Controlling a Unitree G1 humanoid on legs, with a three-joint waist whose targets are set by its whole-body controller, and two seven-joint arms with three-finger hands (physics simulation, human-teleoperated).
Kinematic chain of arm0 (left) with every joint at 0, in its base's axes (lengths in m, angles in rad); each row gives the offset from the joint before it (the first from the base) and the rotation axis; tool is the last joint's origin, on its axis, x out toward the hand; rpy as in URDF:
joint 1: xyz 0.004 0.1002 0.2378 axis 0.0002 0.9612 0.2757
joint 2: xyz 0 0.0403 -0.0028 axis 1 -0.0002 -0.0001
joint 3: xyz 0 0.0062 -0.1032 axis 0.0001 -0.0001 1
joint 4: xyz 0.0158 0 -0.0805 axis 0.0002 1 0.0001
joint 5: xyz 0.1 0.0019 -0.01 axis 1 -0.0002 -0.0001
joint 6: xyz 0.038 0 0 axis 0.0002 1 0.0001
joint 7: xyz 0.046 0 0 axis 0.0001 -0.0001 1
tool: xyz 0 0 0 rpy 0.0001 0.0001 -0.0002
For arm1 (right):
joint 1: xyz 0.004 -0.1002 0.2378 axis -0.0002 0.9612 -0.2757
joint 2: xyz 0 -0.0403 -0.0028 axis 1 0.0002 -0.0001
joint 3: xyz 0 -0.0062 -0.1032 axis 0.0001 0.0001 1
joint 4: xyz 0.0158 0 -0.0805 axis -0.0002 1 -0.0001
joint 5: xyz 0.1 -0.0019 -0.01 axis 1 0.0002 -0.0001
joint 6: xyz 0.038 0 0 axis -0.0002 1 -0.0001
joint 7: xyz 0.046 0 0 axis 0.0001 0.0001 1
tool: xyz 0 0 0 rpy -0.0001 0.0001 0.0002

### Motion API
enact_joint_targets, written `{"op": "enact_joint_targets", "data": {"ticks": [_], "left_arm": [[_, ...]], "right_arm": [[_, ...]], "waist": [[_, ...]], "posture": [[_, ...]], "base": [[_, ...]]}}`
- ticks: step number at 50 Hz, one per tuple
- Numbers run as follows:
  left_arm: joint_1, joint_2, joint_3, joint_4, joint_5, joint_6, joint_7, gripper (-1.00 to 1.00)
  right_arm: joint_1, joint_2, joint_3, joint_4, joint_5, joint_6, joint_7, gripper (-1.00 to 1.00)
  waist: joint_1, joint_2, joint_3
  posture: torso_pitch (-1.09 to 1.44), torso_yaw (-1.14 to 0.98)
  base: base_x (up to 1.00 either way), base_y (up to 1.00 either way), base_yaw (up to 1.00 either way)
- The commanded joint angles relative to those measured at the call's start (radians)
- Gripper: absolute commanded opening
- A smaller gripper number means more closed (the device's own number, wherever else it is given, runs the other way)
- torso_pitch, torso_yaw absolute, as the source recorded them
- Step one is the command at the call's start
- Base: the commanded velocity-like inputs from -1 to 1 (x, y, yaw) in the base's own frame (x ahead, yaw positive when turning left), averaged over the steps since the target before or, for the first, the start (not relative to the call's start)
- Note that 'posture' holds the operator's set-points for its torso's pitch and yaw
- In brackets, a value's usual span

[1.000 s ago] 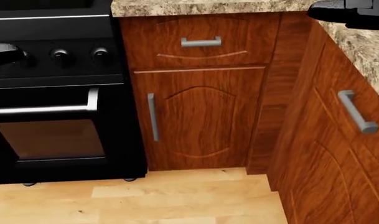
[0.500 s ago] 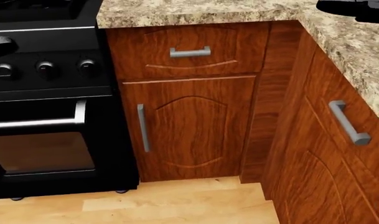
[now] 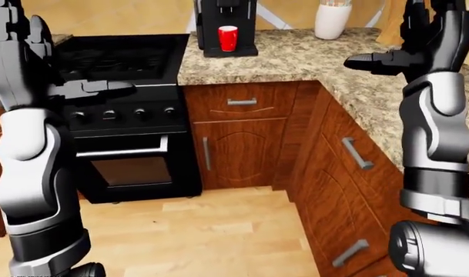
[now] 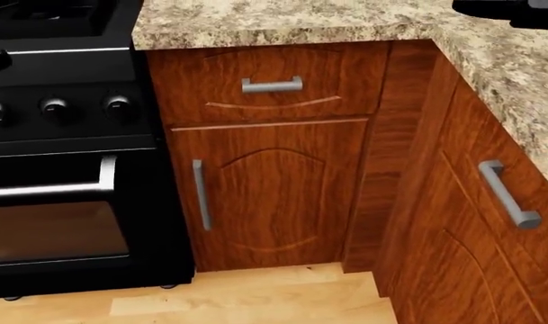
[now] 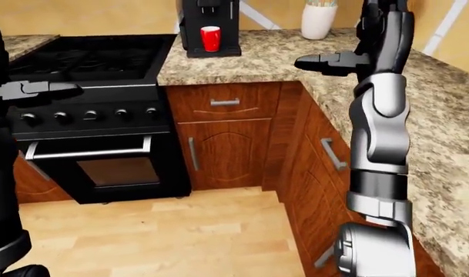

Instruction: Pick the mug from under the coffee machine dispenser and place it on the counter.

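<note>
on speckled granite counter (image 3: 295, 57), under black coffee machine, glossy red mug (image 3: 228, 38) stands

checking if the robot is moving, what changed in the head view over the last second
The whole head view shifted: the brown wooden cabinet door and black oven slid left and down, so the camera moved, not the things. More speckled granite counter shows. Nothing was grasped; the red mug sits under the black coffee machine.
</note>
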Motion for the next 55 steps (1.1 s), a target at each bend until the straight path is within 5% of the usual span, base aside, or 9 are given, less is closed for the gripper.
{"op": "enact_joint_targets", "data": {"ticks": [1,15,24,28,37,41,50,54,55], "left_arm": [[-0.026,0.009,0.000,-0.030,-0.001,-0.022,0.000,1.00],[-0.034,0.013,-0.001,-0.021,0.000,-0.025,0.003,1.00],[-0.035,0.016,0.000,-0.017,0.001,-0.029,0.004,1.00],[-0.034,0.017,0.001,-0.019,-0.001,-0.028,0.005,1.00],[-0.034,0.020,0.003,-0.027,-0.003,-0.020,0.006,1.00],[-0.035,0.022,0.005,-0.028,-0.004,-0.019,0.007,1.00],[-0.041,0.025,0.001,-0.024,-0.002,-0.021,0.008,1.00],[-0.041,0.022,-0.001,-0.019,0.002,-0.026,0.007,1.00],[-0.040,0.022,0.000,-0.019,0.002,-0.026,0.006,1.00]], "right_arm": [[-0.025,-0.017,-0.014,-0.020,0.001,-0.017,-0.004,1.00],[-0.036,-0.024,-0.014,-0.015,-0.002,-0.017,0.000,1.00],[-0.038,-0.026,-0.014,-0.016,-0.002,-0.016,0.001,1.00],[-0.038,-0.026,-0.014,-0.017,-0.004,-0.016,0.001,1.00],[-0.036,-0.026,-0.014,-0.027,-0.004,-0.010,0.001,1.00],[-0.037,-0.029,-0.016,-0.029,-0.004,-0.008,0.000,1.00],[-0.045,-0.031,-0.014,-0.023,-0.004,-0.009,0.004,1.00],[-0.047,-0.031,-0.015,-0.016,-0.005,-0.013,0.005,1.00],[-0.047,-0.032,-0.015,-0.013,-0.005,-0.016,0.006,1.00]], "waist": [[-0.003,-0.026,-0.028],[-0.028,0.140,-0.030],[-0.008,0.063,-0.011],[-0.003,-0.026,-0.022],[-0.011,0.061,-0.005],[-0.019,0.155,-0.020],[-0.007,0.065,-0.013],[-0.002,-0.040,-0.031],[-0.010,0.013,-0.016]], "posture": [[0.00,0.00],[0.00,0.00],[0.00,0.00],[0.00,0.00],[0.00,0.00],[0.00,0.00],[0.00,0.00],[0.00,0.00],[0.00,0.00]], "base": [[0.09,0.00,0.00],[0.09,0.00,0.00],[0.09,0.00,0.00],[0.09,0.00,0.00],[0.09,0.00,0.00],[0.09,0.00,0.00],[0.10,0.00,0.00],[0.11,0.00,0.00],[0.11,0.00,0.00]]}}
